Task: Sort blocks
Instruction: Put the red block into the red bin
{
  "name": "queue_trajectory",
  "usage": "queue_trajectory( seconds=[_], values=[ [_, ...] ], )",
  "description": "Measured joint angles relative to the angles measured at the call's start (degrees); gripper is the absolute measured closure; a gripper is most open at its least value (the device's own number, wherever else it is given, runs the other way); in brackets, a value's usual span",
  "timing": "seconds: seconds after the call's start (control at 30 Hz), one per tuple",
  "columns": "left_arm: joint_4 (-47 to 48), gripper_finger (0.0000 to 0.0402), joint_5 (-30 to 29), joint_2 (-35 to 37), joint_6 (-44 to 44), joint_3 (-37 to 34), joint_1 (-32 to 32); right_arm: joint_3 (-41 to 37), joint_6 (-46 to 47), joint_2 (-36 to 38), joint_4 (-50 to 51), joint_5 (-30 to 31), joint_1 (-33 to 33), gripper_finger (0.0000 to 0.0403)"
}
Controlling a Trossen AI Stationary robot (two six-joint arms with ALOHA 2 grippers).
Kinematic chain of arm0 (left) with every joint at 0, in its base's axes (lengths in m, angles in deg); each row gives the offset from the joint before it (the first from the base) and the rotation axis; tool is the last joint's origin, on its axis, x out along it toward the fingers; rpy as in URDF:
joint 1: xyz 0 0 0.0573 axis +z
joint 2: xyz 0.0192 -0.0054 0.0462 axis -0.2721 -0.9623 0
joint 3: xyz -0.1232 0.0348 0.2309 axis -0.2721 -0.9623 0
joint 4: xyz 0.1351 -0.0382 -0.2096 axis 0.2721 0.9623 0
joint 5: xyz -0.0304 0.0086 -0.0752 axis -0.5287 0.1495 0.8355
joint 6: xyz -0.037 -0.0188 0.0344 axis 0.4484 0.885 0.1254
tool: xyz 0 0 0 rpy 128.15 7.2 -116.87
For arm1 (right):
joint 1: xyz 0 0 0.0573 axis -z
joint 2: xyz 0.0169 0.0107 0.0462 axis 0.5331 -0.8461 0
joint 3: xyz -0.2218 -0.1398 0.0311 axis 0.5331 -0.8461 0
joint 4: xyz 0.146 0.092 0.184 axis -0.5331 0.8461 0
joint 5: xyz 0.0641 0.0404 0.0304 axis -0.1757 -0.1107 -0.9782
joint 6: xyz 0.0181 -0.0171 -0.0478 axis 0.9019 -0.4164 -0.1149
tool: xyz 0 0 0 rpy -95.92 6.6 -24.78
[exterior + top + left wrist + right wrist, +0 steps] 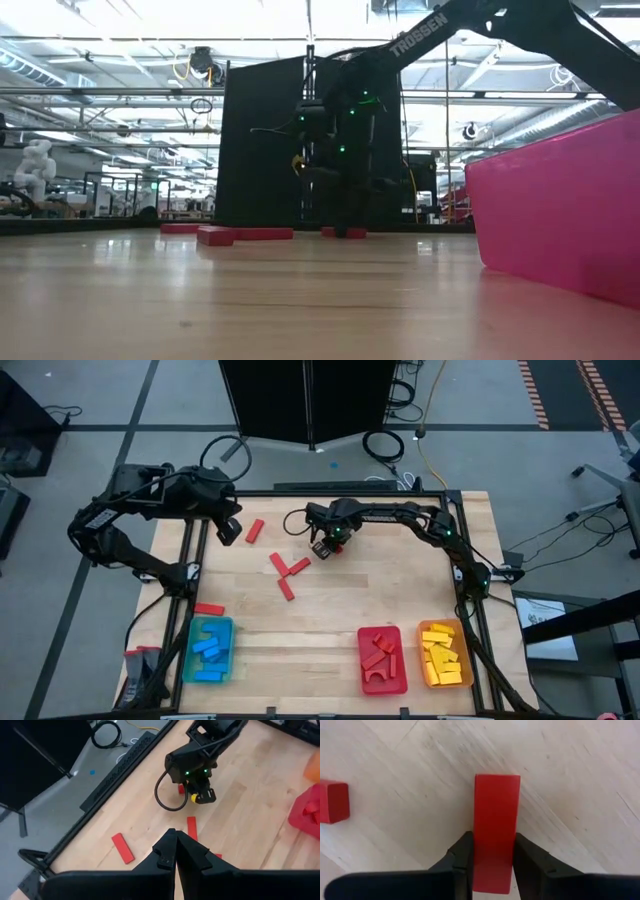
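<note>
Right gripper (pixel 492 862): lowered to the far middle of the wooden table (pixel 330 620), its fingers pinching a red bar block (pixel 495 830) from both long sides.
Left gripper (pixel 176 851): fingers pressed together with nothing between them, parked over the table's far left corner.
Loose red blocks (pixel 288 572): several lie on the bare wood between the two arms.
Blue tray (pixel 210 652): near left, holding blue blocks, one red block (pixel 208 609) just beyond it.
Red tray (pixel 382 658): near centre-right, holding red pieces.
Orange tray (pixel 444 654): beside the red tray, holding yellow blocks.
</note>
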Motion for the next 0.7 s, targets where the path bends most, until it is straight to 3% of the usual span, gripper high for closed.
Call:
queue_trajectory(
  seconds=[0.17, 0.27, 0.57, 0.7],
  values=[
    [-0.1, 0.0389, 0.0, 0.4, -0.4, -1.8, -1.8, 2.9, -2.7, 2.5, 4.4, -1.0, -1.7, 0.0322],
    [-0.1, 0.0389, 0.0, 1.9, 2.6, -6.5, -3.0, 3.9, -2.9, 8.9, 3.2, 0.9, -3.2, 0.0322],
    [-1.2, 0.0389, 0.8, 12.3, 17.6, -32.1, -5.2, 4.0, -0.2, 28.0, 15.8, 4.3, -13.3, 0.0322],
    [-5.2, 0.0389, 4.8, 17.3, 22.5, -42.0, -6.1, 4.0, 5.1, 31.7, 23.6, 5.4, -20.3, 0.0322]
  ],
)
